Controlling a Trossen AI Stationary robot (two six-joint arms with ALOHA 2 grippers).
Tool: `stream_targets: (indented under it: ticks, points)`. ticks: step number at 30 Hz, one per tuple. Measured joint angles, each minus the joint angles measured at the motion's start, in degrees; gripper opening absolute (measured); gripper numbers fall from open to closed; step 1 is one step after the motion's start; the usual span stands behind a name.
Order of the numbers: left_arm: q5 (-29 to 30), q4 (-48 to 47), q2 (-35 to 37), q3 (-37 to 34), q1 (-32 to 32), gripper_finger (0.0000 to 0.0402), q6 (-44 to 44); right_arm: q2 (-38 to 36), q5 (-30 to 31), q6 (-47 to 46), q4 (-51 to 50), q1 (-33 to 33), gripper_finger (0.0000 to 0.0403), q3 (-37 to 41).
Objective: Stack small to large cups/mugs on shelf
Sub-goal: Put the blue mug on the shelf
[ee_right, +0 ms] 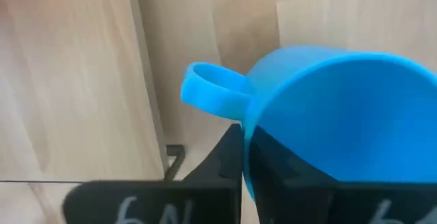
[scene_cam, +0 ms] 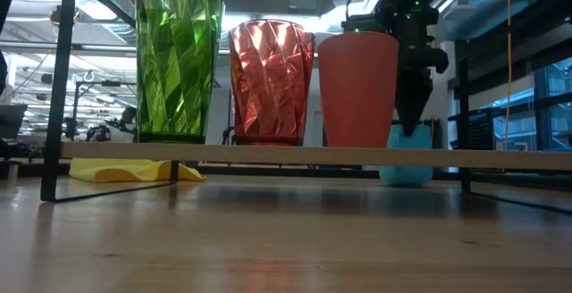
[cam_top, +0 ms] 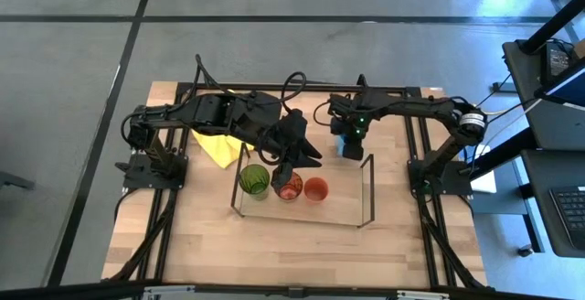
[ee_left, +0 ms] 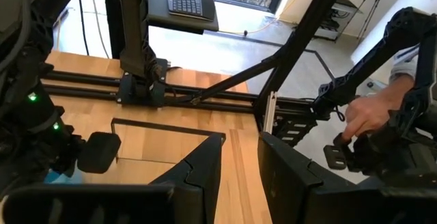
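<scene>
Shelf (scene_cam: 268, 155): nearest to my low camera; its board on the counter (cam_top: 274, 245) carries three cups in a row.
Cups: I see green tumbler (scene_cam: 178, 58), red patterned cup (scene_cam: 271, 82), orange cup (scene_cam: 357, 89), left to right.
Left gripper (cam_top: 291, 161): above the red cup, fingers apart and empty; overhead it hides part of that cup.
Blue mug (ee_right: 328, 115): behind the shelf on the counter, mostly hidden low down.
Right gripper (cam_top: 350, 137): fingers clamped on the mug's rim.
Yellow cloth (cam_top: 219, 146): far left, half under the arm.
</scene>
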State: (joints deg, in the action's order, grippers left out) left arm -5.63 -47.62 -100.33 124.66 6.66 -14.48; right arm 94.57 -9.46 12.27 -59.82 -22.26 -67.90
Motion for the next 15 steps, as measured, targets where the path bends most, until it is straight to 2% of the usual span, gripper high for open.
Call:
stream_targets:
  ticks: [3,8,15]
  points:
    - [0.15,-0.60,-0.02,0.00,0.00,0.0092,0.00,0.14,2.31,0.33,-2.09,0.43,0.0015,-0.77]
    - [0.23,-0.84,-0.02,0.00,0.01,0.0092,0.02,0.19,2.35,1.09,-7.10,1.87,0.0009,-4.19]
    - [0.30,-1.16,-0.02,0.00,0.02,0.0092,0.28,0.08,2.37,-0.15,-14.13,7.93,0.0009,-12.68]
